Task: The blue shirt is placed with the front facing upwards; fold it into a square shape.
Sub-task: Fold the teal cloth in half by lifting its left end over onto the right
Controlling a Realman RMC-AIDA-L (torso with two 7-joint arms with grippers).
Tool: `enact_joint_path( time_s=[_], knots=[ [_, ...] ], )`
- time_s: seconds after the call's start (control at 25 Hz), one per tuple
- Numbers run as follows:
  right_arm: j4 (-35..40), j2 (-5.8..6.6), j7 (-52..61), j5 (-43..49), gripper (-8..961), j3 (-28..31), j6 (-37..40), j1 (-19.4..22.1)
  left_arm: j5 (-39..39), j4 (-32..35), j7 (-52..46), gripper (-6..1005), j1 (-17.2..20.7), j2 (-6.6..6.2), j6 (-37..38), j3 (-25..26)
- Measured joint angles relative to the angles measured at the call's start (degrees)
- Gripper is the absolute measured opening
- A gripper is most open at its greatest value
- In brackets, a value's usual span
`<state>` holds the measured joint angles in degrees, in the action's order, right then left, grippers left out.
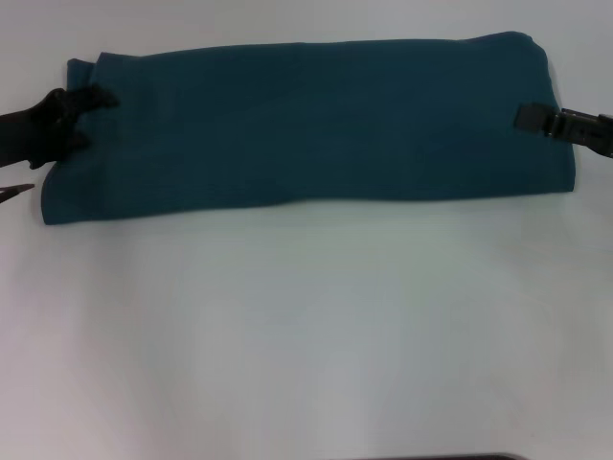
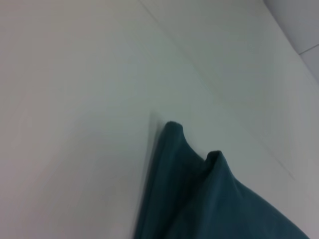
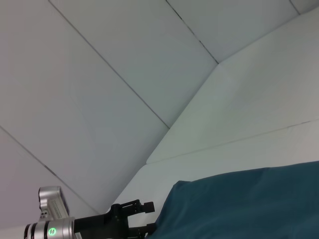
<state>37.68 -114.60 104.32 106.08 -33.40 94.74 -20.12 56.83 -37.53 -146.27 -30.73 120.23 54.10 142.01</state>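
the shirt, a soft, limp long band on the far worktop, has the open left gripper at its left end, while the right gripper sits at the right end, grip unclear.

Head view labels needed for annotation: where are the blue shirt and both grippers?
blue shirt (image 1: 316, 120), head view, middle of the folded cloth.
left gripper (image 1: 91, 96), head view, fingers at the shirt's edge.
right gripper (image 1: 525, 117), head view, fingers at the opposite edge.
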Motion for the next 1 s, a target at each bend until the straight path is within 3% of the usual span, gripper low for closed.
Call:
enact_joint_path(
  time_s=[0.36,0.52,0.8,0.84,1.0],
  knots=[
    [0.01,0.1,0.71,0.0,822,0.0,0.2,0.04,0.52,-1.07,-0.33,823,0.01,-0.41,2.14,0.21],
    [0.02,0.2,0.71,0.0,822,0.0,0.35,0.06,0.44,-5.06,-2.83,824,0.65,-1.01,5.33,0.74],
    [0.03,0.34,0.79,0.01,822,-0.02,0.52,-0.04,-3.45,-5.04,-7.21,824,-0.68,-5.69,9.19,-1.82],
    [0.03,0.36,0.79,0.03,823,-0.12,0.53,-0.07,-3.45,-5.04,-7.21,824,-0.68,-5.69,9.19,-1.82],
    [0.18,0.53,1.28,1.12,823,-0.5,0.54,-0.32,-6.52,-4.99,-2.69,824,-3.23,-9.2,15.29,-3.79]
  ],
)
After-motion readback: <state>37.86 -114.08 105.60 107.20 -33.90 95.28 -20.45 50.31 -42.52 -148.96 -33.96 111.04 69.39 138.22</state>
